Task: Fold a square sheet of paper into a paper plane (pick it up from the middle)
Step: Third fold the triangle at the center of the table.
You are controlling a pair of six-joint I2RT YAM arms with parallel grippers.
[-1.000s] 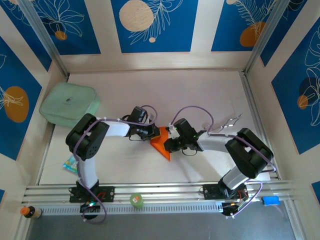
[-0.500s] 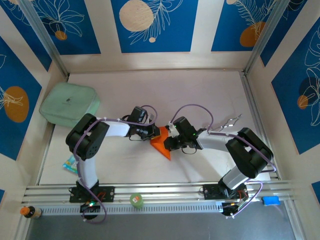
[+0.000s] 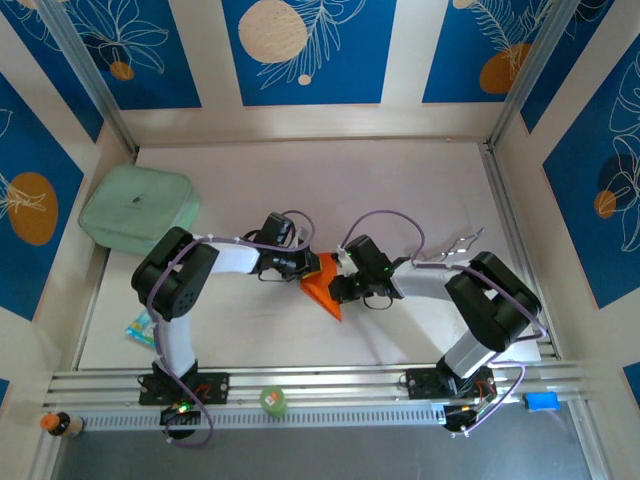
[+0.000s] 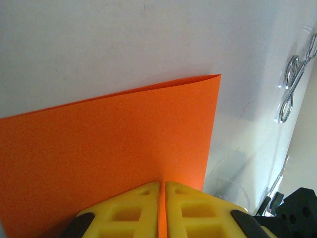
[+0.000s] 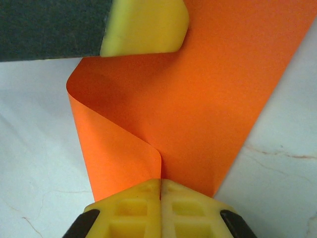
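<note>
table (image 3: 400, 180): pale, mostly bare behind the orange paper
green pad (image 3: 138, 208): well off to the paper's left, not in anyone's way
orange paper (image 3: 325, 295): mid-table between both arms, one flap curling over
left gripper (image 3: 308, 272): pinched tight on the paper's left edge
right gripper (image 3: 340, 288): clamped on the paper right at the curled fold
wire clip (image 3: 455, 248): right of the paper, apart
green ball (image 3: 273, 401): front rail, nearer than the paper
hard to see: from above both grippers cover much of the paper, so the creases don't show
</note>
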